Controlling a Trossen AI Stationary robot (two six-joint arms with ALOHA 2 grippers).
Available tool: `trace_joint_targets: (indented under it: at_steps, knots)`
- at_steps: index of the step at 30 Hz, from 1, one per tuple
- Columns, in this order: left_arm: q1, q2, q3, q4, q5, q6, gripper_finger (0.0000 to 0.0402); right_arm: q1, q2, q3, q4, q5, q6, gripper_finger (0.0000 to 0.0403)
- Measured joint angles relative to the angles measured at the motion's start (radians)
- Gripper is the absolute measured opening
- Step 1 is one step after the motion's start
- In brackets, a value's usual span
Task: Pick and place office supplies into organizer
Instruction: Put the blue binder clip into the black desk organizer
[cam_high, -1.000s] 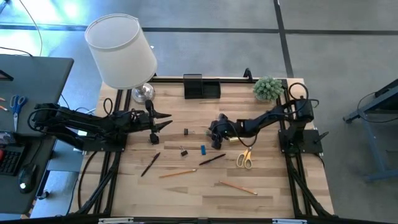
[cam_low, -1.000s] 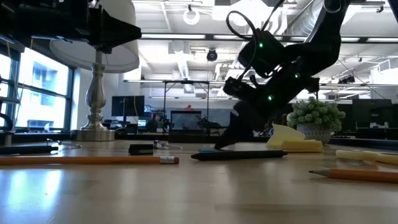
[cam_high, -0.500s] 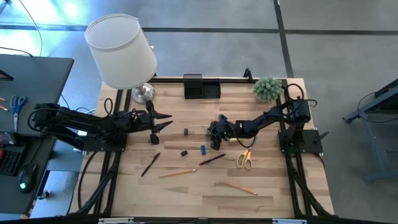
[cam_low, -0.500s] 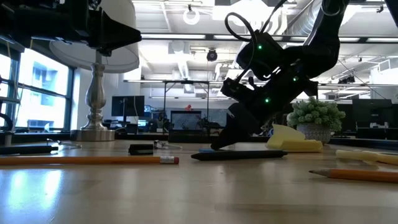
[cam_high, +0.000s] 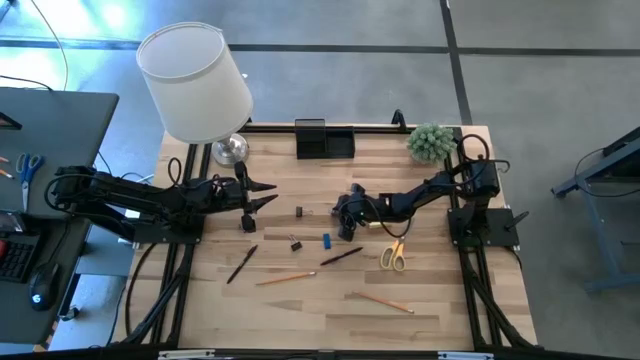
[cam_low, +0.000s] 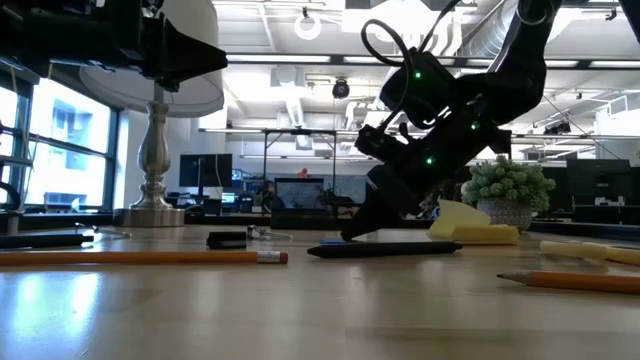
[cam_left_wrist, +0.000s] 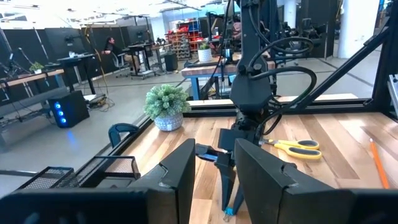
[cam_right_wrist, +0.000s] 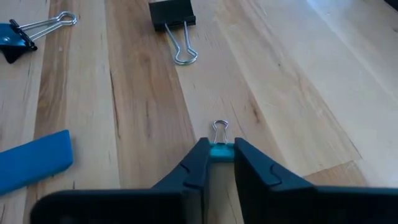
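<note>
The right gripper (cam_right_wrist: 215, 163) is down on the table well in front of the organizer (cam_high: 324, 139), its fingers pinched narrowly on a tiny teal binder clip (cam_right_wrist: 219, 150). It looks light, stiff and springy; gripping the body seems safest, since the wire loop could slip.

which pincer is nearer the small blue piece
Right. The right pincer is low, just beside the small blue piece; the left pincer hovers farther off, toward the lamp.

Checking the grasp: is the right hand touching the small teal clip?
Touching. The right wrist view shows the right hand pinching the teal clip between both fingertips.
</note>
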Motion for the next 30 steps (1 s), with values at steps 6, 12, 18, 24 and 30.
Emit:
trace_joint_targets:
  at_steps: [6, 12, 18, 24, 30]
  knots:
    - [0.0, 0.0, 0.0, 0.0, 0.0, -0.001, 0.0101, -0.002, -0.062, 0.01, -0.024, 0.034, -0.042, 0.005]
    - [0.0, 0.0, 0.0, 0.012, 0.0, -0.001, 0.0101, -0.045, -0.087, 0.123, -0.006, 0.163, -0.274, 0.0051]
    - [0.0, 0.0, 0.0, 0.014, 0.0, 0.001, 0.0101, -0.173, -0.046, 0.286, -0.068, 0.067, -0.392, 0.0049]
    - [0.0, 0.0, 0.0, 0.008, 0.0, 0.0, 0.0101, -0.292, 0.033, 0.462, -0.227, -0.012, -0.444, 0.006]
    - [0.0, 0.0, 0.0, -0.024, 0.0, -0.02, 0.0101, -0.356, 0.088, 0.572, -0.297, -0.085, -0.449, 0.0053]
